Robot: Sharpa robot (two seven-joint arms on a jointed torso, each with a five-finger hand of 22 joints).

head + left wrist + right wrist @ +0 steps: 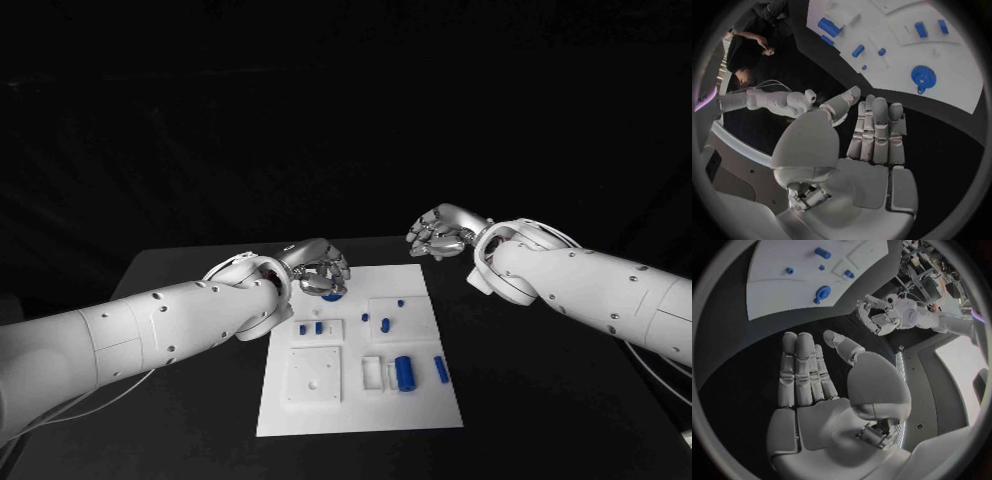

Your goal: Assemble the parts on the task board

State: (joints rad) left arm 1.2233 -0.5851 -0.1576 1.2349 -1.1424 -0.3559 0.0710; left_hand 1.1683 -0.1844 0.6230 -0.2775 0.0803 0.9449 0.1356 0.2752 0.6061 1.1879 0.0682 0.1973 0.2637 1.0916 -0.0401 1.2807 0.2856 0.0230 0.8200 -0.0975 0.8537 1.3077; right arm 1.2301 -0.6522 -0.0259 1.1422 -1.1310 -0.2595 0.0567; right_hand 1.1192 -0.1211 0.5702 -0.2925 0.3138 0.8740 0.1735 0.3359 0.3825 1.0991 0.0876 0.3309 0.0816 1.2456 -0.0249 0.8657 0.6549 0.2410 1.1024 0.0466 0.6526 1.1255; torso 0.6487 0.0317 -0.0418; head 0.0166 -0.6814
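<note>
Black table [562, 400]; surface bearing one white task board [332, 410], set lengthwise at its middle and reaching away from the robot.

Task board, near half: a square raised white plate [315, 375] on the left; to its right a small white block [372, 372], a thick blue cylinder [407, 372] and a slimmer blue peg [440, 370], side by side and lying flat.

Task board, middle: two short blue pins [310, 328] on a white inset at left; two more small blue pieces [388, 322] on an inset at right.

Task board, far left corner: a round blue toothed gear [332, 295], partly covered in the head view by the left hand's fingers; seen whole from the left wrist, lying flat on the board.

Left hand [317, 266]: above the board's far left corner, just over the gear; fingers bent and side by side, thumb apart, nothing held.

Right hand [440, 232]: above the bare table just beyond the board's far right corner, apart from the board; fingers bent and together, thumb out, nothing held.
</note>
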